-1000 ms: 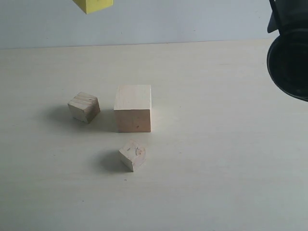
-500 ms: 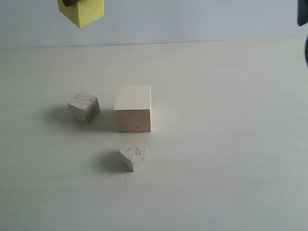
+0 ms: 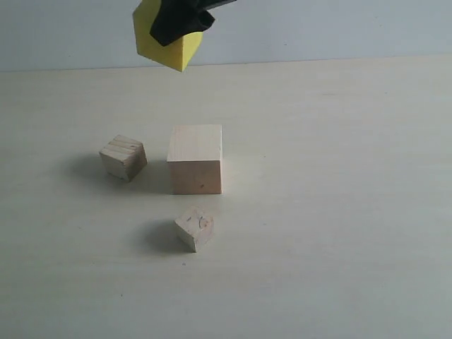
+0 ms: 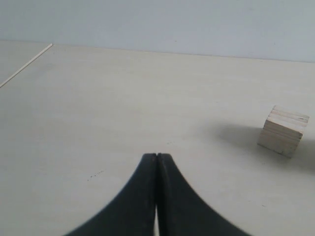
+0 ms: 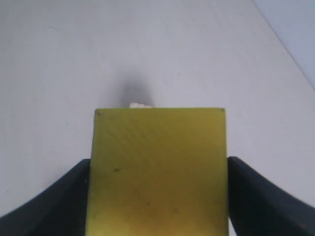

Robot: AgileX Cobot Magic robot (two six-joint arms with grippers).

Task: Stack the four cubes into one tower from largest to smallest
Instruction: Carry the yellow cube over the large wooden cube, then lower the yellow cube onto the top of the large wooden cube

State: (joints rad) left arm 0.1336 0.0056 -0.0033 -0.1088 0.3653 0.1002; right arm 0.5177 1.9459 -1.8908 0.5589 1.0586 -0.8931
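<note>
Pale wooden tabletop point(image 3: 339, 233) fills the exterior view, with a plain blue-grey wall behind it. My right gripper point(image 3: 181, 20) hangs high in the air near the top of that view, its black jaws clamped on two opposite faces of the bright yellow cube point(image 3: 174, 55). The right wrist view confirms this hold, with a dark finger pressed flat against each side of the yellow block. The large pale cube point(image 3: 195, 159), which is the base I judge this block belongs on, stands on the table well apart from it, nothing on top. Seen from the held yellow cube, the large cube lies at about 5 o'clock and far below, so the coming move is mostly a descent with a small shift across. The yellow cube looks turned, one corner pointing down toward the table, while the base sits square to the camera, so I judge the faces need lining up before release. From the large cube, a smaller bare wooden cube point(image 3: 123, 157) rests near at 9 o'clock, and the smallest cube point(image 3: 195, 227), marked with a knot, rests near at 6 o'clock. My left gripper point(image 4: 156, 156) is empty, jaws pressed together, well above bare table.
</note>
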